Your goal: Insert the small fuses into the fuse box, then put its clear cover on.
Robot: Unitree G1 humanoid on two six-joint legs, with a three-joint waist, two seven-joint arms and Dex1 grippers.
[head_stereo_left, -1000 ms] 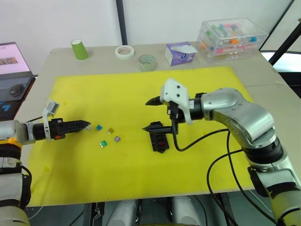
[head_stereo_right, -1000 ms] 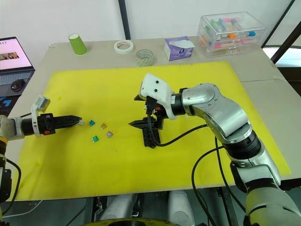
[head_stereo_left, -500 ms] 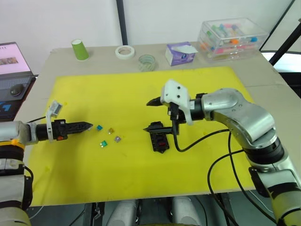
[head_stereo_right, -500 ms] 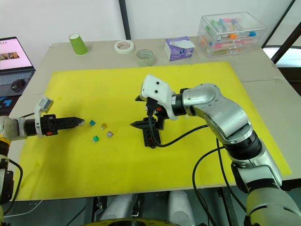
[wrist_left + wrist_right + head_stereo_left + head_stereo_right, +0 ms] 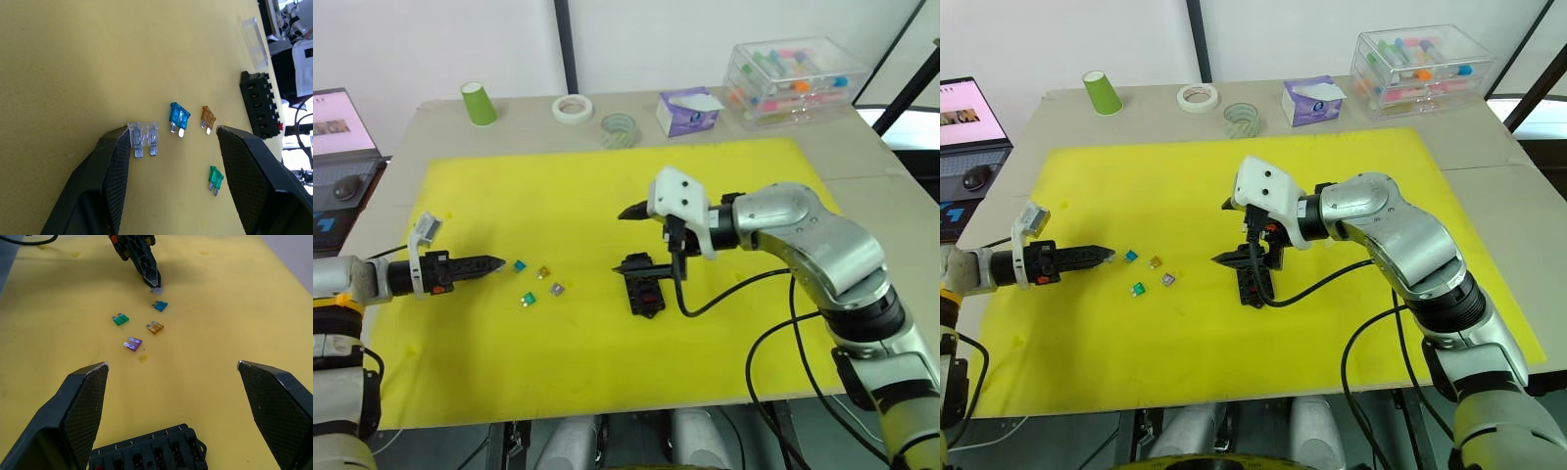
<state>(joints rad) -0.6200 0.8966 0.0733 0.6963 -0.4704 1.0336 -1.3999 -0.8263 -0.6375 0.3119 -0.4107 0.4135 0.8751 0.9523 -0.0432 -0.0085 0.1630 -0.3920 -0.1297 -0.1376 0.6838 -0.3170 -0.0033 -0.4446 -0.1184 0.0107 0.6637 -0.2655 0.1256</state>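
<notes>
Left hand (image 5: pixel 168 142) – fingers apart, low over the yellow mat (image 5: pixel 558 186), one finger touching the clear fuse (image 5: pixel 143 139). Blue fuse (image 5: pixel 178 116), amber fuse (image 5: pixel 208 117) and green fuse (image 5: pixel 214 177) lie just beside it. Right hand (image 5: pixel 171 367) – fingers wide apart, directly above the fuse box (image 5: pixel 644 291). Clear cover (image 5: pixel 254 41) lies on the mat beyond the box.
</notes>
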